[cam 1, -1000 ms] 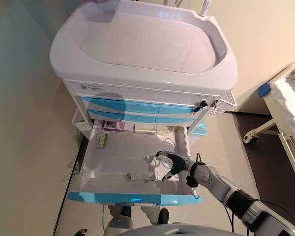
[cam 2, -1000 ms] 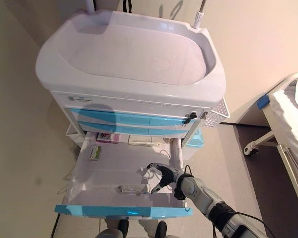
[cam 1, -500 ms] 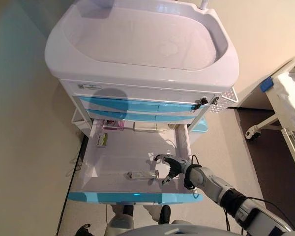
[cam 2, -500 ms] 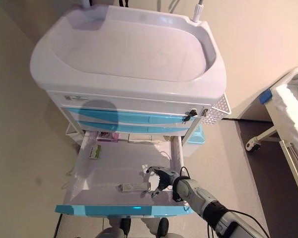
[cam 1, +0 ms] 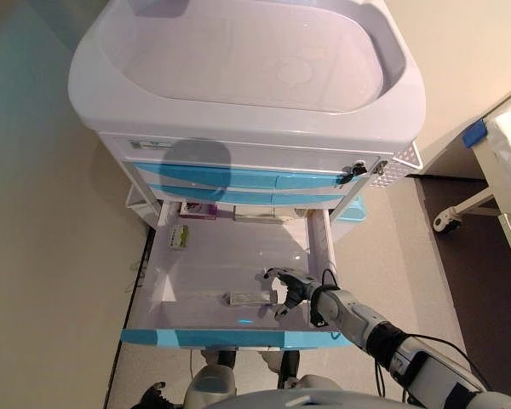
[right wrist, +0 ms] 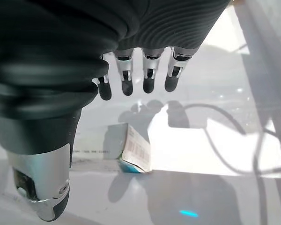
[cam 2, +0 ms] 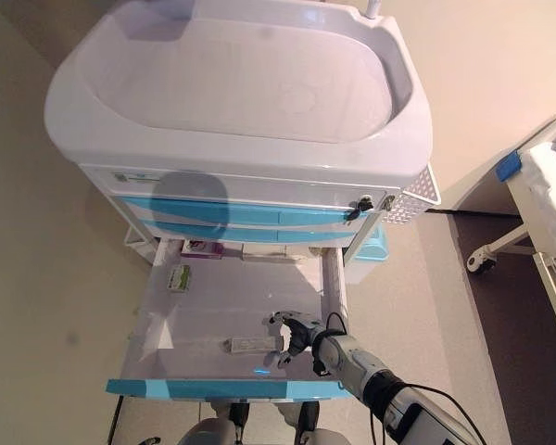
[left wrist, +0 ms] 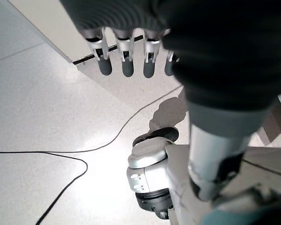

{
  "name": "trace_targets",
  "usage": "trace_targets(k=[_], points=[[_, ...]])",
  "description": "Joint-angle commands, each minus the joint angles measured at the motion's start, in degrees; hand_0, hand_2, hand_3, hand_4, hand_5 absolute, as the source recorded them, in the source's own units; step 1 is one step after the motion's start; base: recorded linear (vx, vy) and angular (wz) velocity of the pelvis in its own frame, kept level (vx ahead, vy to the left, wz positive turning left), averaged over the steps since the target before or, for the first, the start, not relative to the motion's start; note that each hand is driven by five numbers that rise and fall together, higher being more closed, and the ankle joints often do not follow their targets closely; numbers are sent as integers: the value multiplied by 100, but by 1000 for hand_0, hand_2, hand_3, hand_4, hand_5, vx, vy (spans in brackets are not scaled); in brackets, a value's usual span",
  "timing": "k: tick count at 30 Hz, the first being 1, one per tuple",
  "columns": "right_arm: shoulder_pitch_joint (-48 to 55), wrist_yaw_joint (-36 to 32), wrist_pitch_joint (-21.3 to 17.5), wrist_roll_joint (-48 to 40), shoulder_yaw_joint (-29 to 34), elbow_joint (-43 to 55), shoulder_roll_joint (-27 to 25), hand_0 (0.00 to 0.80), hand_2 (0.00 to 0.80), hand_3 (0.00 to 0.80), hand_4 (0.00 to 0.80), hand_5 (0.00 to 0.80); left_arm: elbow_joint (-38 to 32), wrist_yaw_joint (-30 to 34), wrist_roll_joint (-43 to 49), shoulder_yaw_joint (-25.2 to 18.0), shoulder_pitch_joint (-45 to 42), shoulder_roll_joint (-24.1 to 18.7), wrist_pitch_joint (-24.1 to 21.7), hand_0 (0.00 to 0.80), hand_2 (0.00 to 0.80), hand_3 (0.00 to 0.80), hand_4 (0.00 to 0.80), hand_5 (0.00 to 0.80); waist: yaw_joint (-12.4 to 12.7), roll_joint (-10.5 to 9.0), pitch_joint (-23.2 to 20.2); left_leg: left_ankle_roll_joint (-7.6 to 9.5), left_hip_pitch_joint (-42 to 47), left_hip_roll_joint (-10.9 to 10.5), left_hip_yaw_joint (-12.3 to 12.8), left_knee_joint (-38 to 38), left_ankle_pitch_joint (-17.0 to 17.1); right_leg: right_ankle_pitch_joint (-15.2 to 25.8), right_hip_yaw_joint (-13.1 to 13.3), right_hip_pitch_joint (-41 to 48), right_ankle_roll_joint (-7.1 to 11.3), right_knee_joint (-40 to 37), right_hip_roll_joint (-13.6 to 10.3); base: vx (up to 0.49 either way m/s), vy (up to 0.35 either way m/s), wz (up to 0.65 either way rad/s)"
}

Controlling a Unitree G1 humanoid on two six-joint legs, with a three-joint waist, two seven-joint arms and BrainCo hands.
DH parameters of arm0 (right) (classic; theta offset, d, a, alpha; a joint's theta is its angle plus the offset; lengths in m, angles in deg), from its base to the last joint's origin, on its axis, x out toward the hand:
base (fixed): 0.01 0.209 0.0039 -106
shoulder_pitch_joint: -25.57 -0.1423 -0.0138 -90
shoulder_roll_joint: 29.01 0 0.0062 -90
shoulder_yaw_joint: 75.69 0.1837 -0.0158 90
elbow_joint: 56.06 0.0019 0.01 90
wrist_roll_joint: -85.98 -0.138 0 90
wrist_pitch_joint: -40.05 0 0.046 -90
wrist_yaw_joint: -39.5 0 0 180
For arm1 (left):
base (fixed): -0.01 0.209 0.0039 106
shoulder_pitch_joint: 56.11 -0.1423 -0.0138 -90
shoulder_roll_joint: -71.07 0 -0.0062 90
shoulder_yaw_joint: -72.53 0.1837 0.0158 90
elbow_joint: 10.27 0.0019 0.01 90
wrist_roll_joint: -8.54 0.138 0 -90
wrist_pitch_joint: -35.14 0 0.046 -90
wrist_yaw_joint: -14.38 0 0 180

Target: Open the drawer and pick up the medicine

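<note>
Beige floor and pale walls surround a white medical cart with a moulded tray top; at the right edge we see part of a wheeled bed frame, cut off by the picture border. Below two closed blue-fronted drawers, the bottom drawer stands pulled fully out, its white floor in view. On that floor, near the front, lies the medicine box, long and flat; print runs along its side in the right wrist view, but we cannot read it. A small green-labelled box sits at the drawer's left rear, and a pink packet and white packets lie half hidden under the drawer above. We find the right hand inside the drawer, just beside the medicine box's right end, fingers loosely spread and curved, thumb apart, holding nothing. We see the left hand in its wrist view and at the bottom edge of the head views, fingers relaxed above the floor.
</note>
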Motion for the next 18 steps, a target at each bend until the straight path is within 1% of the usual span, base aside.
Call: trace_targets(k=[1,7,18], points=[[-384,205,-42,-94,-189,96,215,0,0,0,0,0,203,-128,-147,221,214,125,-32,0,0,0,0,0,34,-12,11,158,-368,-252,-103,20,79,17,95,-425,296,670,-92,0,0,0],[-327,338,-22,-178,-192,-128,357,0,0,0,0,0,196,-184,-184,300,255,170,-46,0,0,0,0,0,34,-2,39,169,-373,-261,-108,22,78,29,89,-441,300,690,-96,0,0,0],[-347,506,-21,-7,-307,-450,515,0,0,0,0,0,195,-263,-203,397,306,210,-71,0,0,0,0,0,33,31,86,173,-409,-270,-104,20,87,55,115,-489,303,680,-102,0,0,0]])
